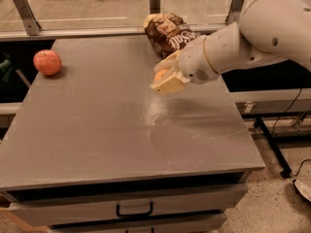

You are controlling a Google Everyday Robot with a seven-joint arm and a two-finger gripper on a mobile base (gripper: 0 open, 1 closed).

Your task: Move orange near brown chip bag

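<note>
My gripper (166,79) hangs a little above the grey table (97,130) at its right rear part. It is shut on the orange (160,74), of which only a small bright patch shows between the cream fingers. The brown chip bag (168,33), crinkled dark brown with white lettering, lies at the table's back edge, just behind and above the gripper. The white arm reaches in from the right and covers the bag's right end.
A red apple (47,62) sits at the table's far left rear. A glass rail with metal posts (22,11) runs behind the table. A drawer with a black handle (134,209) is below the front edge. Cables lie on the floor at the right.
</note>
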